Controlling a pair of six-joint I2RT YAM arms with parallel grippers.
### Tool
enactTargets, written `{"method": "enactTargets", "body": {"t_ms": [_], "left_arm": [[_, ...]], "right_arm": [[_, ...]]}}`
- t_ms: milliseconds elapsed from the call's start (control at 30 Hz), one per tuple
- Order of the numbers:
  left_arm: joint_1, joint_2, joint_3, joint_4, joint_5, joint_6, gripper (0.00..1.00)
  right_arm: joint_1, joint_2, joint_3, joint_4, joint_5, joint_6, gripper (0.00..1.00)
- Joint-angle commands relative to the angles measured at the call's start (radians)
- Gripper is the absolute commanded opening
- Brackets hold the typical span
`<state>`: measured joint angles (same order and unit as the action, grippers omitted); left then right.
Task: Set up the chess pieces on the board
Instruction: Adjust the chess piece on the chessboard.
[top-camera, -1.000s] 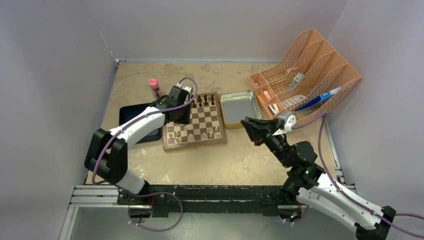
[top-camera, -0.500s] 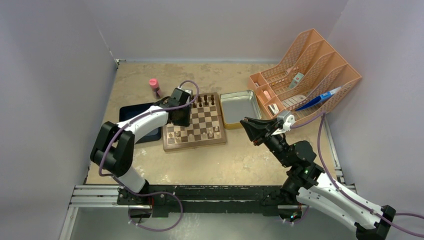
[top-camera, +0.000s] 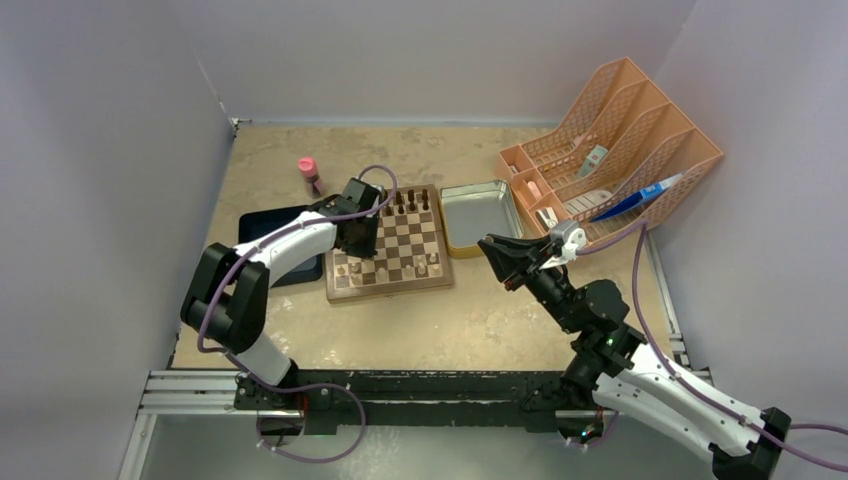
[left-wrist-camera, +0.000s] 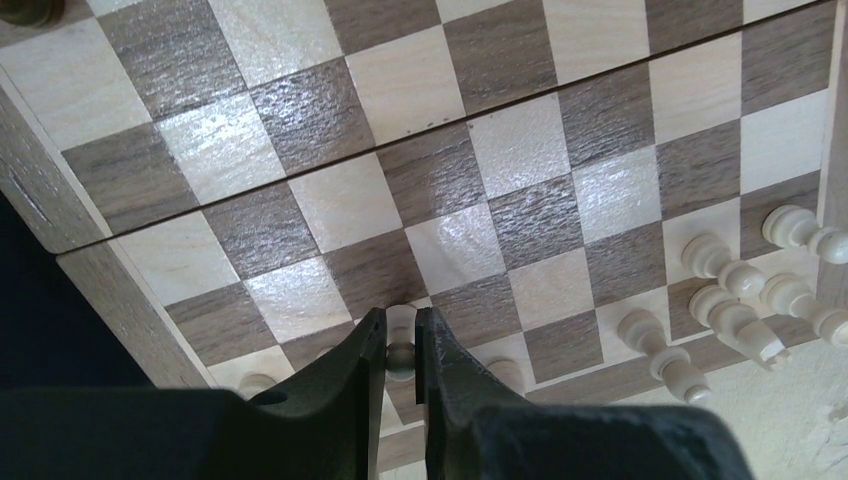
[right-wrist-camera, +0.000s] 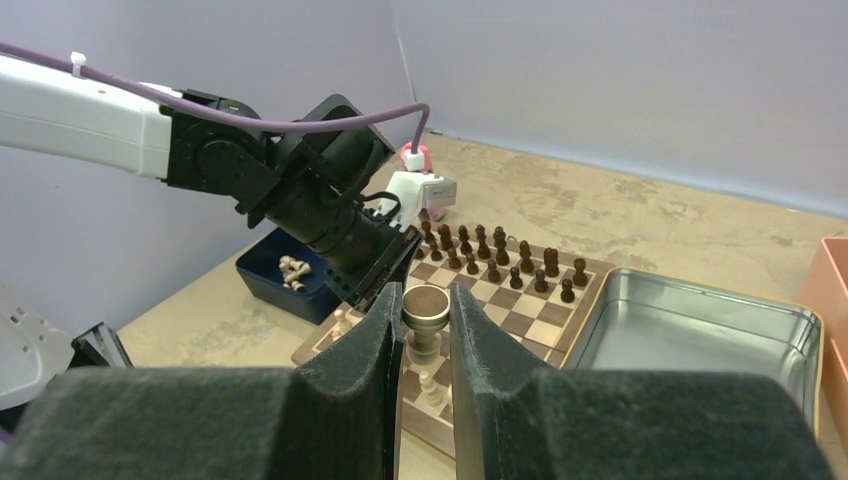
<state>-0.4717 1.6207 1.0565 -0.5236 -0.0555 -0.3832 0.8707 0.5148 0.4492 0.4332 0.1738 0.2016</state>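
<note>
My left gripper (left-wrist-camera: 400, 328) pinches a pale piece (left-wrist-camera: 401, 356), my right gripper (right-wrist-camera: 421, 300) another; the blue tray (right-wrist-camera: 265, 281) holds loose pale pieces (right-wrist-camera: 292, 268).

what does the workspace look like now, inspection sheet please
surface: mottled tan tabletop
job's things: square wooden chessboard; dark brown pieces on far rows, pale tan pieces on near rows, more in dark blue tray
clutter: empty rectangular metal tin, orange file organiser, pink-capped bottle
grippers: left gripper shut on a pale piece on the board; right gripper shut on a pale piece in the air right of the board
cables: purple cable along each arm
surroundings: plain grey walls
</note>
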Motion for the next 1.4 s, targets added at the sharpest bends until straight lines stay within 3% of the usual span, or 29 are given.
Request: {"method": "enactTargets", "body": {"t_ms": [0,700,1367], "left_arm": [[-0.001,-0.039,0.019,-0.031,0.013,-0.004,0.15],[-0.005,-0.005,0.029,-0.044,0.035,0.000,0.15],[-0.008,-0.035,0.085,-0.026,0.051,-0.005,0.26]], "right_arm": [[0.006,0.008,0.012,0.071,0.008,0.007,0.12],[0.007,0.011,0.012,0.076,0.006,0.015,0.12],[0.007,0.039,0.007,0.081,0.000,0.039,0.12]]}}
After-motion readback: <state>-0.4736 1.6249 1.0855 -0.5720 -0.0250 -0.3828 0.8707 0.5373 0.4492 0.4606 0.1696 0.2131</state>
